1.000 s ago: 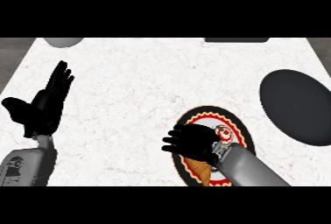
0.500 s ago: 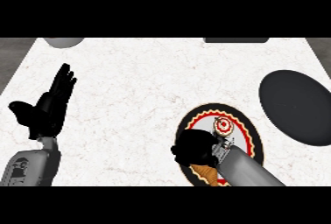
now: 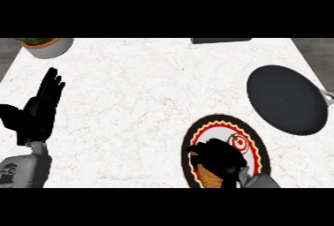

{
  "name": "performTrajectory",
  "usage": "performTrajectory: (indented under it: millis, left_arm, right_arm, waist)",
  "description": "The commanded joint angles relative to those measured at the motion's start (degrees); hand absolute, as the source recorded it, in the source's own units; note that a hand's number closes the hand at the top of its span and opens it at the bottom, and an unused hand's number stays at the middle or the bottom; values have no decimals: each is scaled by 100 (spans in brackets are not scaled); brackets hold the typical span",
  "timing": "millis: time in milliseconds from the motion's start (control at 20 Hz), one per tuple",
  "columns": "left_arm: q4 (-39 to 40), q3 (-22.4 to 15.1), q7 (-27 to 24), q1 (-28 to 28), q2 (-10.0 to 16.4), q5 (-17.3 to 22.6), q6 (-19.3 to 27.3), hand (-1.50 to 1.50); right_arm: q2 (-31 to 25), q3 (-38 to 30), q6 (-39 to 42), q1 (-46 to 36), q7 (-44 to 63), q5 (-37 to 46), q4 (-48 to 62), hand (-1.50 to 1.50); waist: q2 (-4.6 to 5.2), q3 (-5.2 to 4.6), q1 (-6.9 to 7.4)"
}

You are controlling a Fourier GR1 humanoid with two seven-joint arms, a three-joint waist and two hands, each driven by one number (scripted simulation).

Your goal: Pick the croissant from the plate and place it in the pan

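The patterned plate (image 3: pixel 254 140) with a dark rim and red-and-white centre lies at the lower right of the counter. My right hand (image 3: pixel 218 158) sits on it with fingers curled down over the brown croissant (image 3: pixel 209 178), of which only a slice shows beneath the palm. The dark round pan (image 3: pixel 286 99) rests beyond the plate at the right, its handle pointing off the right edge. My left hand (image 3: pixel 38 110) rests open, fingers up, at the left side.
A pot with a plant (image 3: pixel 44 44) stands at the far left corner. A dark flat object (image 3: pixel 220 40) lies at the far edge, right of centre. White marble counter (image 3: pixel 143 97) spreads between the hands.
My right hand has drawn back toward me over the plate and curled down on the croissant. The view has shifted a little; the left hand stays put.
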Motion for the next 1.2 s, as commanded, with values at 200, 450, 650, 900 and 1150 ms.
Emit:
performTrajectory:
  millis: [200,450,650,900,1150]
  left_arm:
    - [-81,21,-101,196,-6,60,-83,0]
    - [72,24,-8,-55,44,-12,-36,0]
    - [-10,-91,-16,-164,-76,-62,12,0]
    - [-91,-149,-18,-126,-29,-51,-133,0]
    - [-153,-209,236,-260,-116,-39,-66,0]
  right_arm:
    - [109,-970,-1051,1816,1116,-271,-2504,150]
    - [198,-1150,-1084,2871,1236,-780,-4451,150]
    - [384,-1837,-998,2937,1505,-1279,-5249,150]
    - [816,-3017,-701,2526,1568,-2463,-5103,150]
    - [1203,-3785,-443,1317,2281,-3392,-4450,150]
  waist:
    - [43,-3,-7]
    - [93,-5,76]
    - [136,-1,311]
    - [153,5,400]
    - [169,6,483]
